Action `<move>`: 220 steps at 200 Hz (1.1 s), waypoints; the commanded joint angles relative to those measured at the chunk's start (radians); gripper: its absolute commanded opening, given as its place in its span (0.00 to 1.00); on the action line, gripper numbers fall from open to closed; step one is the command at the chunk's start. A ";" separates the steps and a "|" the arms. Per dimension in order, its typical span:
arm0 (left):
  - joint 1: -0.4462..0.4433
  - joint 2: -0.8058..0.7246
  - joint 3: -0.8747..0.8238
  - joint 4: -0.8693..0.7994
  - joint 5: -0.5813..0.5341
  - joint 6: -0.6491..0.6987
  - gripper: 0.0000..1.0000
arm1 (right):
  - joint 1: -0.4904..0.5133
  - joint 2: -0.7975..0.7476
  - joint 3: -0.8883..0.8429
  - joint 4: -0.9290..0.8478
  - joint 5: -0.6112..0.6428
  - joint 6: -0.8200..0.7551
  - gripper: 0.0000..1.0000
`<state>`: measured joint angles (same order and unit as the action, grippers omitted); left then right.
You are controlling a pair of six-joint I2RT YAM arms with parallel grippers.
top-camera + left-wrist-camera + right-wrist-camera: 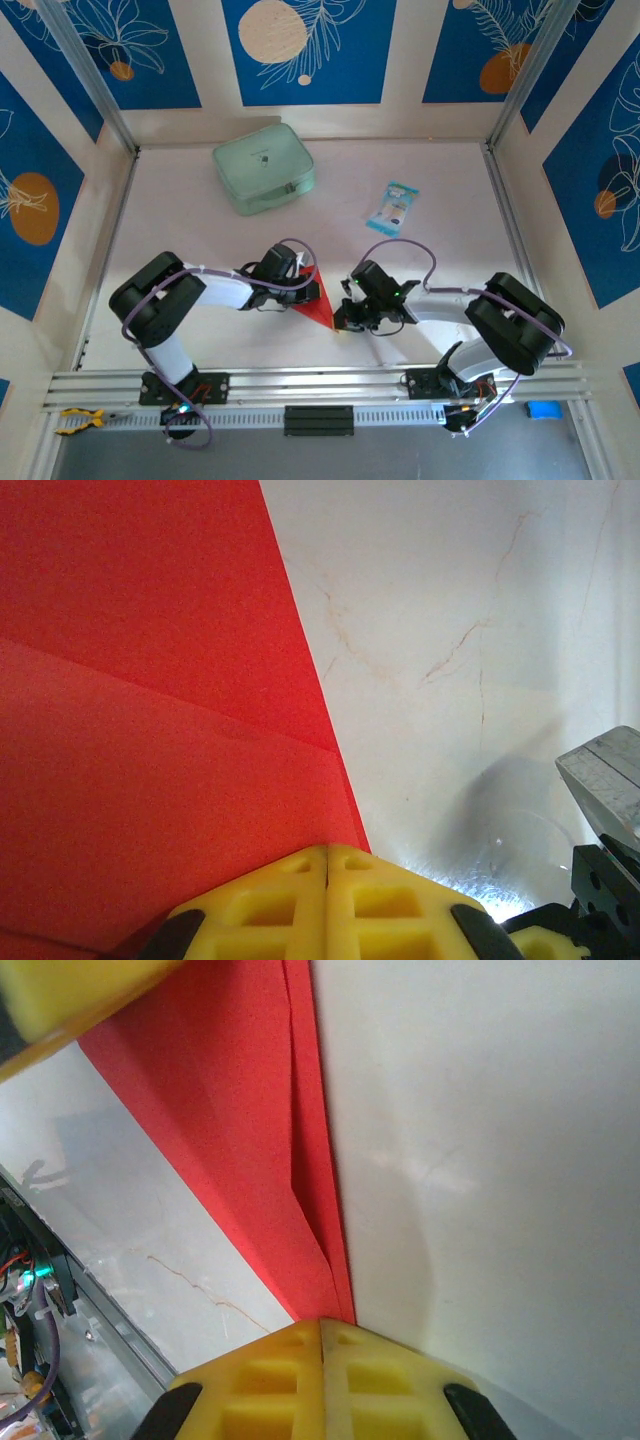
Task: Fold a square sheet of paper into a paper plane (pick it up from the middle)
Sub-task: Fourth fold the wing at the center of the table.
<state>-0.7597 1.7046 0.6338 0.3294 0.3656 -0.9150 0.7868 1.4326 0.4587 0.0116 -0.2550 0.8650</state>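
Note:
The square sheet of paper is bright red and lies folded into a narrow triangle on the white table, between my two grippers. My left gripper is at its upper left part. In the left wrist view its yellow fingertips are closed together with their tips against the red paper, where a crease line runs across. My right gripper is at the paper's lower point. Its jaws are shut too, tips touching the pointed end of the layered red paper.
A pale green zip pouch lies at the back left. A small blue-white packet lies at the back right. Aluminium rails run along the near edge. The cell's walls close in the table's left and right sides.

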 commanded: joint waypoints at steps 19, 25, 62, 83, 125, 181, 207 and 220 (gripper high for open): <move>-0.005 0.060 -0.021 -0.127 -0.082 0.027 0.06 | -0.004 -0.033 -0.052 -0.141 0.026 -0.007 0.03; -0.006 0.060 -0.021 -0.126 -0.081 0.028 0.06 | -0.004 -0.043 -0.050 -0.147 0.026 -0.007 0.03; -0.006 0.057 -0.024 -0.121 -0.079 0.028 0.06 | -0.005 -0.107 0.001 -0.186 0.019 -0.025 0.03; -0.006 0.057 -0.025 -0.118 -0.080 0.027 0.06 | -0.008 -0.118 0.028 -0.158 -0.006 -0.029 0.03; -0.006 0.058 -0.024 -0.115 -0.078 0.025 0.06 | -0.009 -0.038 0.071 -0.054 -0.051 -0.012 0.03; -0.005 0.057 -0.023 -0.119 -0.077 0.028 0.06 | -0.003 0.025 -0.002 -0.060 -0.049 0.001 0.03; -0.006 0.062 -0.020 -0.120 -0.076 0.030 0.06 | -0.012 -0.047 -0.083 -0.048 -0.056 0.018 0.03; -0.006 0.066 -0.019 -0.116 -0.074 0.028 0.06 | -0.021 -0.079 -0.109 -0.061 -0.056 0.020 0.03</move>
<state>-0.7616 1.7081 0.6361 0.3305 0.3656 -0.9112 0.7780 1.3998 0.4168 0.0223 -0.2958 0.8692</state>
